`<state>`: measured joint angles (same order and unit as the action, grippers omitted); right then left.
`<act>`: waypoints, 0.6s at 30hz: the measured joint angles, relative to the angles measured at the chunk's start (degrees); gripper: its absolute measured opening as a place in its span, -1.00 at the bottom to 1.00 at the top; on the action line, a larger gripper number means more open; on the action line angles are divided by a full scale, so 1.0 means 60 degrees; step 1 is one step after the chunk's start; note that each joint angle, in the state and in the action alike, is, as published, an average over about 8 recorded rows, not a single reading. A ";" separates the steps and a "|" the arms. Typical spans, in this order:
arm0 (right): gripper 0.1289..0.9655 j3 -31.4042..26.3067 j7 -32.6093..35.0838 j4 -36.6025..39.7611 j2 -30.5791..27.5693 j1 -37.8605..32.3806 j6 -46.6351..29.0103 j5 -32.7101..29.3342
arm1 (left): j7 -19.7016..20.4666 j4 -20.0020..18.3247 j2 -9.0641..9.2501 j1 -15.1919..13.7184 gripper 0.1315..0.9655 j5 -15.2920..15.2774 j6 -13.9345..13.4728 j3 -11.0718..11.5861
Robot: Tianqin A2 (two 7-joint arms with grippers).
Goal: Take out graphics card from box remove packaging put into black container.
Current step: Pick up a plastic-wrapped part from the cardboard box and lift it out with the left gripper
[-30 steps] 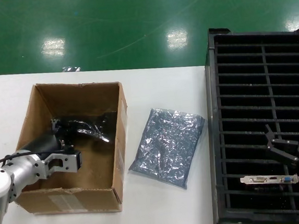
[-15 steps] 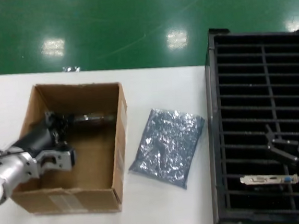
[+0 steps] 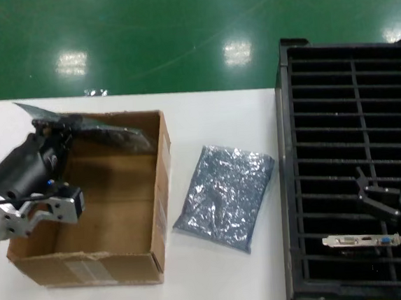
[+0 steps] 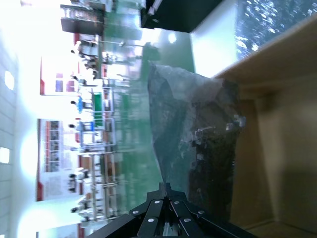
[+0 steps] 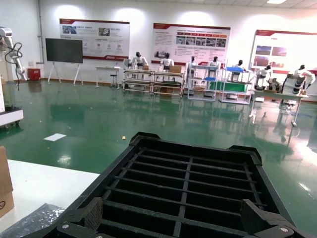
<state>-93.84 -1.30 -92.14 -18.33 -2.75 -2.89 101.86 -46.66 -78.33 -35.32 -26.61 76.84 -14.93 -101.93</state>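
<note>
My left gripper (image 3: 45,126) is shut on the edge of a glossy grey packaging bag (image 3: 104,132) with a dark card inside. It holds the bag tilted above the far left part of the brown cardboard box (image 3: 159,196). In the left wrist view the gripper (image 4: 166,191) pinches the bag (image 4: 198,129) above the box floor (image 4: 282,129). My right gripper (image 3: 370,193) is open and empty over the black container (image 3: 323,111). A graphics card's silver bracket (image 3: 361,240) stands in a near slot of the container. The right wrist view shows the container's slots (image 5: 188,178) between the spread fingers (image 5: 94,214).
A second, flat grey-blue bag (image 3: 225,193) lies on the white table (image 3: 225,274) between the box and the container; its corner shows in the right wrist view (image 5: 34,220). The box floor looks bare. Green floor lies beyond the table's far edge.
My left gripper has risen from the box floor toward the far left rim, lifting the bagged card out of the box. The right arm has not moved.
</note>
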 joint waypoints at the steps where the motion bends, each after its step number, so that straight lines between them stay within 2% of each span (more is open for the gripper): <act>1: 1.00 0.0000 0.0000 0.0000 0.0000 0.0000 0.0000 0.0000 | 0.0214 -0.0329 -0.0054 0.0187 -0.98 -0.0177 -0.0011 0.0121; 7: 1.00 0.0000 0.0000 0.0000 0.0000 0.0000 0.0000 0.0000 | 0.1485 -0.2342 -0.0215 0.1409 -0.98 -0.1225 -0.0257 0.1021; 10: 1.00 0.0000 0.0000 0.0000 0.0000 0.0000 0.0000 0.0000 | 0.1973 -0.3292 -0.0263 0.2010 -0.98 -0.1577 -0.0374 0.1437; 14: 1.00 0.0000 0.0000 0.0000 0.0000 0.0000 0.0000 0.0000 | 0.2387 -0.4356 -0.0384 0.2749 -0.98 -0.1752 -0.0410 0.1808; 18: 1.00 0.0000 0.0000 0.0000 0.0000 0.0000 0.0000 0.0000 | 0.2554 -0.5152 -0.0583 0.3403 -0.98 -0.1609 -0.0291 0.1867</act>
<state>-93.84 -1.30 -92.14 -18.33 -2.75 -2.89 101.86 -31.33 -109.24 -38.82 -6.19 67.18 -16.67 -90.73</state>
